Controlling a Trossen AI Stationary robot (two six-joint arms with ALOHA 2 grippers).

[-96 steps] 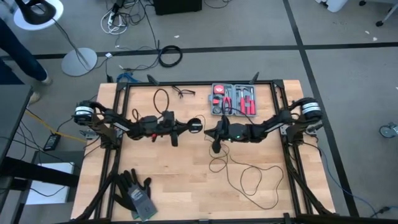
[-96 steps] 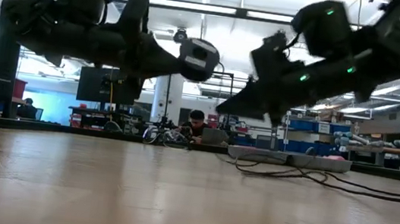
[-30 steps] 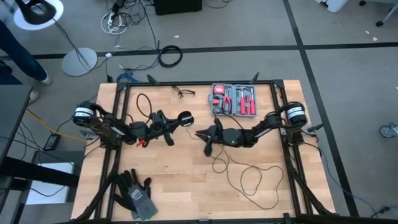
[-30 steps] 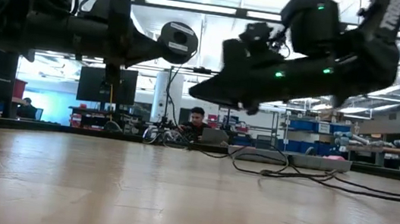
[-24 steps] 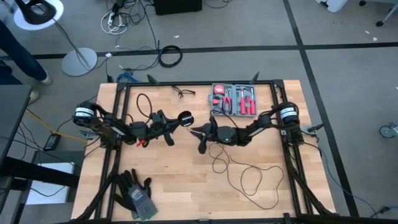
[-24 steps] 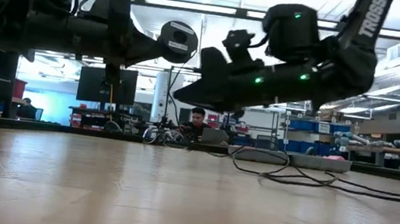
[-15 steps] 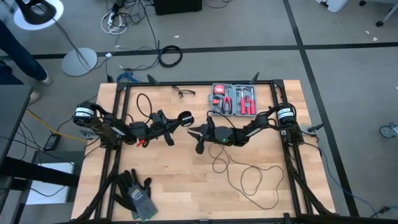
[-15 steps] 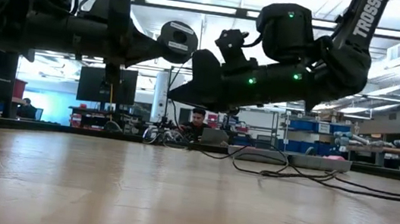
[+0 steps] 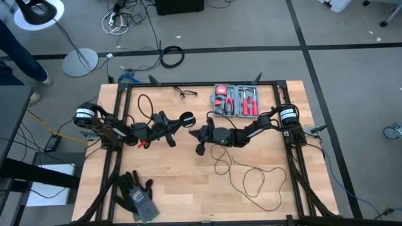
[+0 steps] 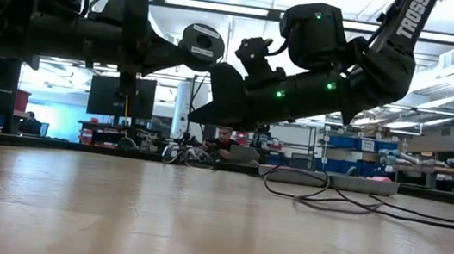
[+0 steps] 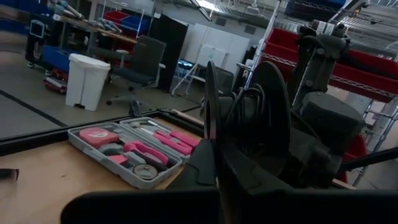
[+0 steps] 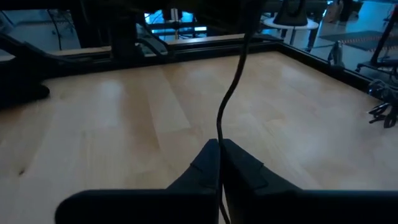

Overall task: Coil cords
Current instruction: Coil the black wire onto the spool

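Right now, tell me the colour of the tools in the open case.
Red-handled, in a grey tool case; clearest from the high view.

The cord (image 12: 231,99) runs up out of the right wrist picture's top edge, its far end lost. Down low, the cord on the table (image 10: 348,203) blurs together; separate loops can't be told apart.

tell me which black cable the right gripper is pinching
The thin cord, which runs up from the shut right gripper and trails in loose loops over the table, not the thick ringed cable on the floor.
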